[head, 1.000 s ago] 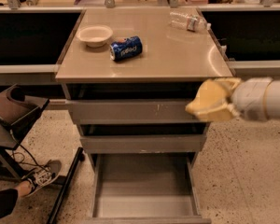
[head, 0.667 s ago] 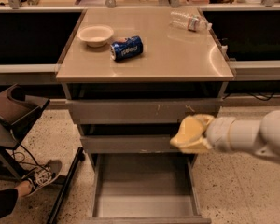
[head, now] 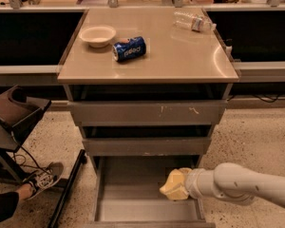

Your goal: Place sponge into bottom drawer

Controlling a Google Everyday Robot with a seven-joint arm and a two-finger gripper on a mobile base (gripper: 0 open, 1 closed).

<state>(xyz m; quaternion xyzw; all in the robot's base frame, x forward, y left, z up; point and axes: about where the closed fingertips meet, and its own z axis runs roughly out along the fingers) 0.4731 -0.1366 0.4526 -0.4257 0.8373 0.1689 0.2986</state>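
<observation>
The yellow sponge point(head: 172, 186) is at the tip of my arm, which reaches in from the right. My gripper point(head: 180, 183) is shut on the sponge and holds it over the right side of the open bottom drawer point(head: 128, 186), just above its plain grey floor. The sponge hides most of the gripper. The bottom drawer is pulled out towards me below the two upper drawers.
The two upper drawers point(head: 147, 113) are slightly ajar. On the cabinet top are a white bowl point(head: 98, 34), a blue soda can point(head: 129, 49) on its side and a clear plastic bottle point(head: 192, 21). A person's foot point(head: 46, 177) and a dark stand point(head: 14, 120) are at the left.
My arm has moved down and left with the sponge, from beside the upper drawers to low over the open bottom drawer.
</observation>
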